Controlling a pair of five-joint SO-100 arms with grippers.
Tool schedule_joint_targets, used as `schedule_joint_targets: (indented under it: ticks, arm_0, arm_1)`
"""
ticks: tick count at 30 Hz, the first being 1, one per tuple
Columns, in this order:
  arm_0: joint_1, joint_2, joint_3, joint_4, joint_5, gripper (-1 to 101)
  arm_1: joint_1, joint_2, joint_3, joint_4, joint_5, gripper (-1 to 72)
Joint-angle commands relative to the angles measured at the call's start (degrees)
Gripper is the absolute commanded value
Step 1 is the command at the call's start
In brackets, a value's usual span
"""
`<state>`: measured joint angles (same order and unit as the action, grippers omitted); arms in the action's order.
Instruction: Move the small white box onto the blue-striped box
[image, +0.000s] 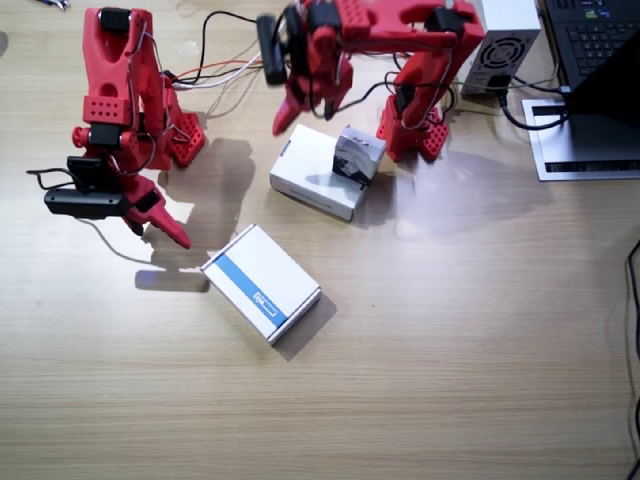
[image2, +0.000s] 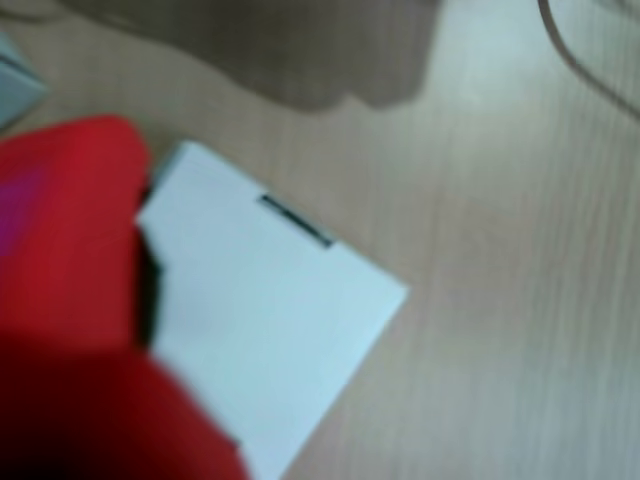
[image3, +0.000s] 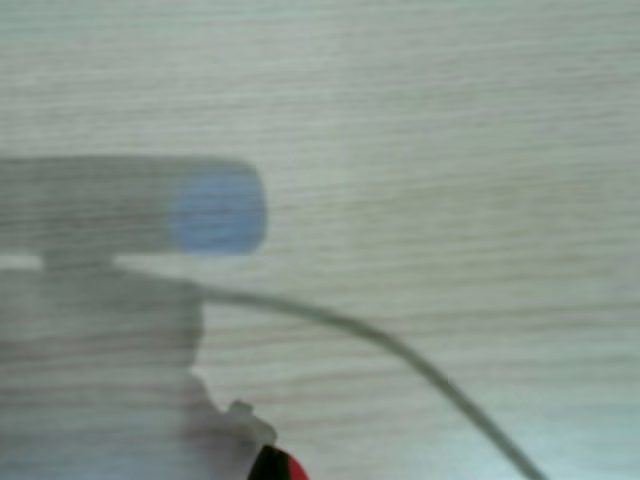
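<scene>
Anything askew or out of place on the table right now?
The small white box sits tilted on the plain white box, overhanging its edge. The blue-striped box lies apart, bare. Nothing looks spilled or damaged.

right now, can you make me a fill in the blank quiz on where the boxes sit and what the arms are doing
1. The small white box rests on top of the ____ white box.
2. The blue-striped box lies flat on the ____, apart from the other boxes.
3. The arm nearest the small white box is the ____ arm.
4. Neither arm holds a ____.

Missing words: plain; table; left; box
</scene>
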<state>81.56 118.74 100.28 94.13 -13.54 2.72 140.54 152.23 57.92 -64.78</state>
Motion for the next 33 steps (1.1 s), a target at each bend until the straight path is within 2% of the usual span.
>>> schedule_joint_targets:
  ticks: [1,2,3,4,5,6,8,10,14,18,20,24,30,33]
  arm_0:
    - [-11.25,1.85,-12.13,2.11,25.31,29]
    - [-15.64,0.97,-16.17,1.93,32.52,24]
    - [-20.74,0.44,-17.67,1.85,43.15,23]
    - [-26.37,0.53,-16.87,1.76,53.53,23]
    - [-32.08,1.14,-14.06,1.85,63.19,27]
    - [-37.44,2.29,-9.67,2.02,73.65,26]
    - [-44.38,3.16,-2.2,2.11,84.02,30]
    - [-46.32,4.66,3.25,1.93,87.71,34]
    - [-45.79,15.56,14.59,1.85,92.2,39]
    - [-44.47,34.54,27.33,1.93,97.29,43]
    - [-39.2,39.02,29.79,1.93,94.57,44]
    - [-33.4,33.13,31.11,1.85,90.7,45]
    - [-19.07,18.11,26.28,1.49,79.01,47]
    - [-15.12,15.56,25.93,0.7,77.7,40]
  arm_1:
    - [-2.99,4.57,-1.49,2.81,2.11,67.6]
    - [-4.39,5.19,-1.32,3.52,3.43,67.6]
    - [-5.45,6.06,-1.32,4.66,4.31,67.6]
    - [-5.89,7.47,-1.32,5.98,5.01,67.6]
    - [-5.89,9.14,-1.32,7.73,5.19,67.6]
    - [-5.54,10.99,-1.58,9.58,5.27,67.6]
    - [-4.57,13.27,-2.2,12.74,5.36,67.6]
    - [-4.13,13.71,-2.37,13.89,6.5,67.6]
    - [-5.8,13.62,-2.2,14.06,10.28,67.9]
    - [-8.17,12.48,-1.93,12.04,14.06,68.2]
    - [-8.09,12.39,-1.58,11.6,14.94,68.3]
    - [-8.88,12.39,-1.41,11.87,16.61,68.6]
    - [-9.76,12.3,-0.35,10.11,17.49,68.6]
    - [-7.12,12.39,1.58,7.91,15.91,68.6]
